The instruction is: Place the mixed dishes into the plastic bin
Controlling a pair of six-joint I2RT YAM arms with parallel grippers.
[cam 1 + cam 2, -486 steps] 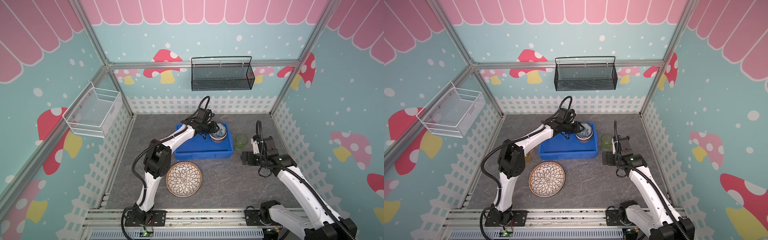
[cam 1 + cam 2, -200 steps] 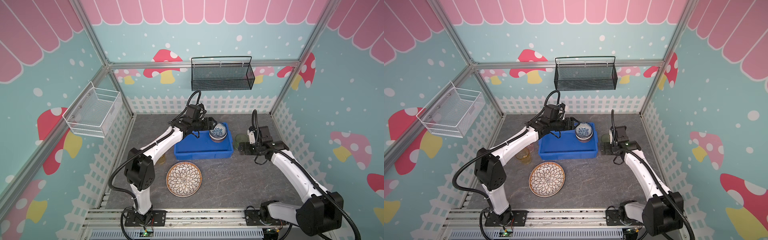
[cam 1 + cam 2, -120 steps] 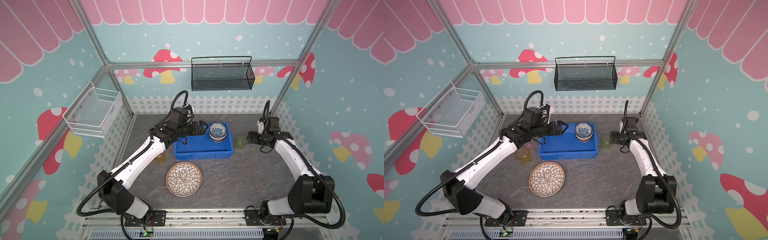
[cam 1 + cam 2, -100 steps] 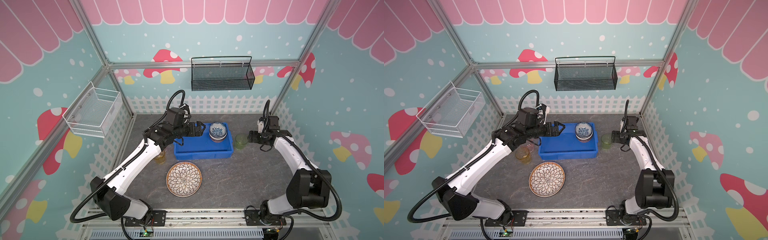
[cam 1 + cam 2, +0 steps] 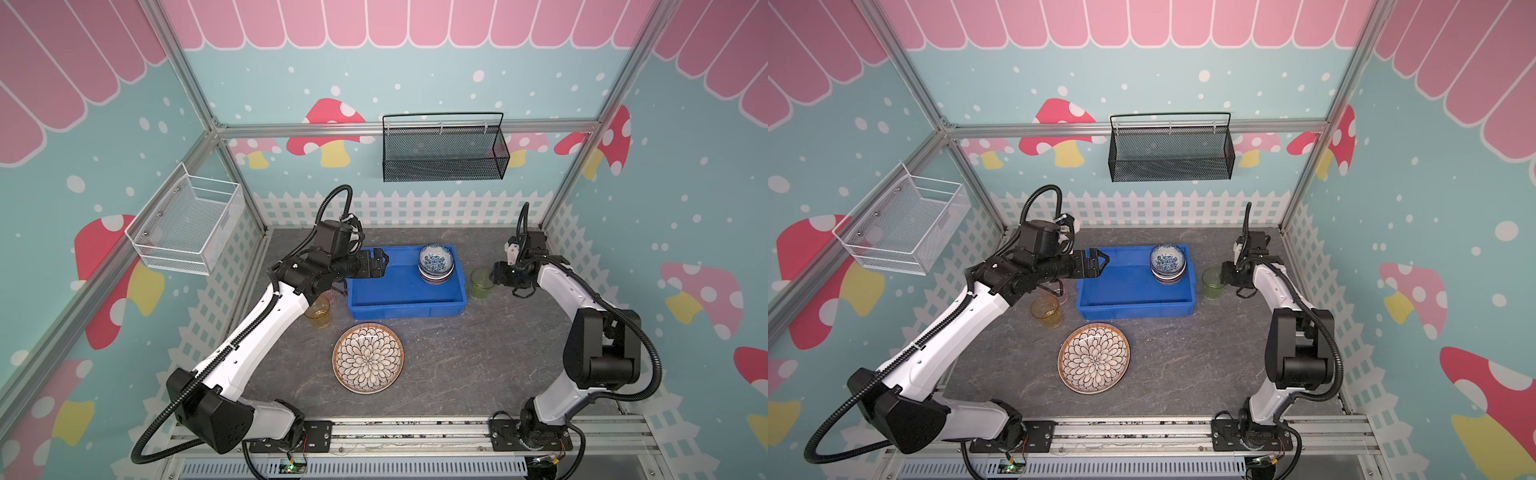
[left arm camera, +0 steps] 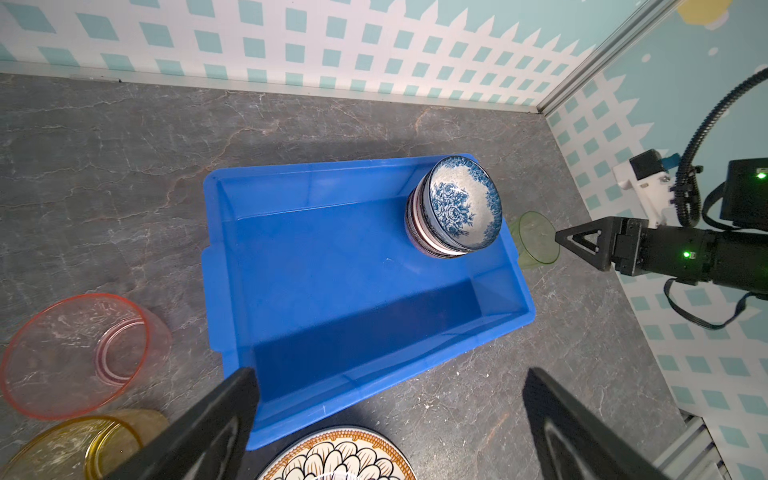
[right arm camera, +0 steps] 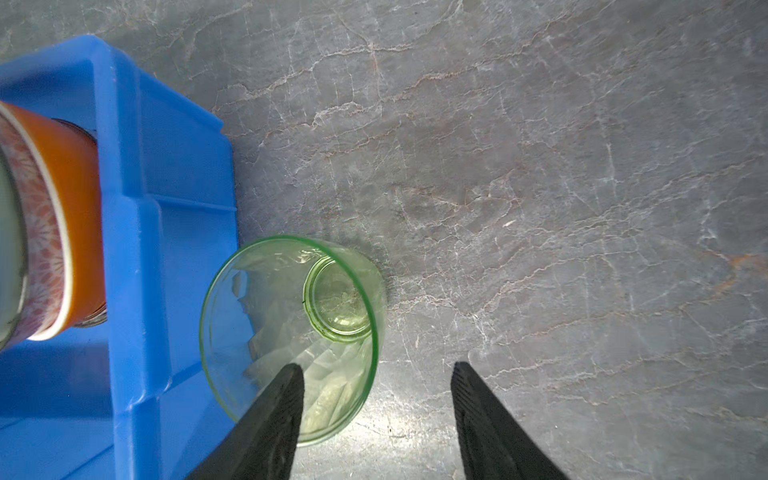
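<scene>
Logging the translucent green cup (image 7: 291, 332): upright on the grey marbled tabletop (image 7: 540, 166), just beside the outer end wall of the shallow bright blue plastic bin (image 5: 405, 311), not yet in it. Our right gripper (image 7: 376, 368) stands part-spread astride the cup's near wall, one finger over the mouth and one outside; we see no pinch. Our left gripper (image 6: 389, 374) is spread wide and empty above the bin's other end. Stacked small patterned bowls (image 5: 435, 262) sit inside the bin, in the far corner nearest the cup. We judge the cup light, thin-walled and slick, likely to skid or tip. Take it by that wall, squeeze gently, lift clear of the lip. The wide brown-rimmed petal-pattern plate (image 5: 368, 358), amber cup (image 5: 319, 312) and pink cup (image 6: 75, 353) wait outside.
</scene>
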